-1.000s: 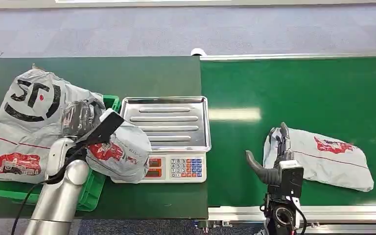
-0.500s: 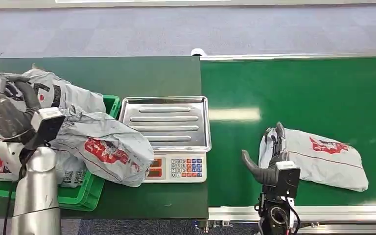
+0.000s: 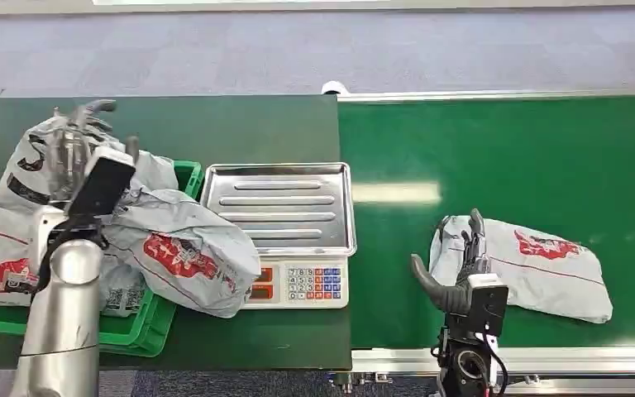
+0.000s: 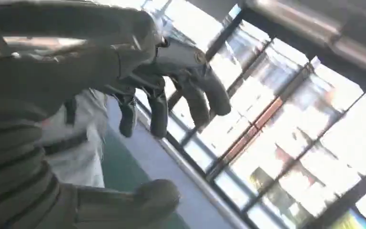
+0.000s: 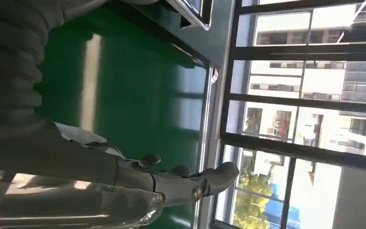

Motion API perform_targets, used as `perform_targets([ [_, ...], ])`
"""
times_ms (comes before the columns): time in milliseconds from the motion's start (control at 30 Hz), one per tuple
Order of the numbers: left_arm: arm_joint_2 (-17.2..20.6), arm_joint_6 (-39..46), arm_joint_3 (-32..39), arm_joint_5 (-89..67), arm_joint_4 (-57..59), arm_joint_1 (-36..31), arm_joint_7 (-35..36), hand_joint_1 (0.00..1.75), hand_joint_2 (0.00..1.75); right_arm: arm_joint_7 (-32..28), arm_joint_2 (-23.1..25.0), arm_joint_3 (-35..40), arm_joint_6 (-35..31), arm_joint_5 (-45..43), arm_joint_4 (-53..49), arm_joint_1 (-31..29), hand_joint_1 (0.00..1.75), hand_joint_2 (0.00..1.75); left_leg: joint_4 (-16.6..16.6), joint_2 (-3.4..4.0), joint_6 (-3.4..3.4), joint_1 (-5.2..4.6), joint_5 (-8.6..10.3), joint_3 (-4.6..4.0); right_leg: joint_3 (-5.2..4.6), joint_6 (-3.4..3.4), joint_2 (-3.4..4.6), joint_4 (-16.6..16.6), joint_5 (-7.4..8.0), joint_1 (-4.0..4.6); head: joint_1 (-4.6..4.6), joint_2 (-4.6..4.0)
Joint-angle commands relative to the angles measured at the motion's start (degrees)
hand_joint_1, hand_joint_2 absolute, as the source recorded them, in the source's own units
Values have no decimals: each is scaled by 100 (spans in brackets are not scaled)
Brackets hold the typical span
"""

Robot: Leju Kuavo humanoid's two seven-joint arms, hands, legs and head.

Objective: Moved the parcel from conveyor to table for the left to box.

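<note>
The right hand (image 3: 461, 266), fingers spread and empty, rests against the left end of the grey plastic mailer parcel (image 3: 537, 266) on the green conveyor belt (image 3: 504, 157), apparently poised to grasp it, while the left hand (image 3: 83, 141) hovers open over the green crate (image 3: 145, 322).

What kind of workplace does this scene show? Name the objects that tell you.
Probably a parcel sorting or shipping station. A green conveyor belt carries a grey plastic mailer bag, a steel-topped electronic weighing scale stands beside it, and more grey courier bags pile over a green plastic crate.
</note>
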Motion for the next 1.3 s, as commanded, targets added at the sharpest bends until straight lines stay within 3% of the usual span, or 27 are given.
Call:
perform_targets([
  [33, 543, -323, -569, -129, 669, -89, 184, 0, 175, -7, -129, -149, 72, 23, 203, -94, 0, 175, -7, 7, 1, -1, -2, 10, 9, -2, 3, -7, -1, 0, -2, 0],
  [167, 1083, -1295, -211, -224, 1894, -523, 58, 0, 175, 12, -109, -242, 176, 127, 182, -144, 0, 175, -9, 2, -1, -1, 0, 14, 9, -7, -1, -5, -2, 0, -4, 0],
  [267, 1778, -2027, -103, -482, 3624, -1389, 18, 0, 175, 102, -91, -325, 241, 197, 186, -211, 0, 175, -12, 15, -4, 4, 5, 15, 7, -14, 7, -7, 5, 7, -4, 0],
  [367, 2233, -2152, -4, -600, 4701, -1896, -164, 0, 175, 143, -82, -367, 268, 220, 140, -189, 0, 175, -1, 12, -6, 9, 5, 4, -7, -11, 9, 5, 1, 10, -2, 0],
  [633, 2202, -2155, -24, -619, 4626, -1857, -118, 0, 175, 147, -78, -368, 274, 223, 128, -166, 0, 175, -3, 29, -11, 16, 7, 4, -11, -19, 19, 8, 5, 20, -2, 0],
  [700, 2429, -2186, -143, -791, 4687, -1946, 163, 0, 175, 173, -74, -382, 269, 239, 76, -133, 0, 175, -3, 30, -11, 18, 7, 0, -10, -19, 20, 6, 6, 22, -4, 0],
  [867, 2537, -2170, -183, -869, 4743, -2002, 229, 0, 175, 179, -78, -386, 272, 243, 55, -114, 0, 175, -2, 33, -11, 19, 6, -1, -13, -19, 23, 7, 7, 22, -2, 0],
  [933, 2628, -1955, -132, -1125, 4723, -2031, 630, 0, 175, 226, -69, -396, 259, 271, -35, -56, 0, 175, 0, 35, -17, 20, 5, -7, -22, -22, 23, 10, 7, 24, -2, 0],
  [1100, 2592, -2220, 90, -930, 4024, -1418, 495, 0, 175, 257, -70, -371, 291, 289, -81, -29, 0, 175, -8, 36, -16, 15, 5, -1, -21, -19, 29, 5, 7, 19, -2, 0],
  [1233, 2569, -2207, 81, -935, 3992, -1397, 497, 0, 175, 259, -69, -369, 290, 291, -78, -36, 0, 175, -10, 40, -13, 17, 2, 4, -13, -19, 29, 0, 7, 22, -2, 0],
  [1300, 2362, -1752, 203, -949, 3263, -1101, 416, 0, 175, 262, -56, -377, 317, 295, -128, 2, 0, 175, -6, 32, -16, 16, 5, -6, -22, -18, 25, 7, 7, 20, -2, 0],
])
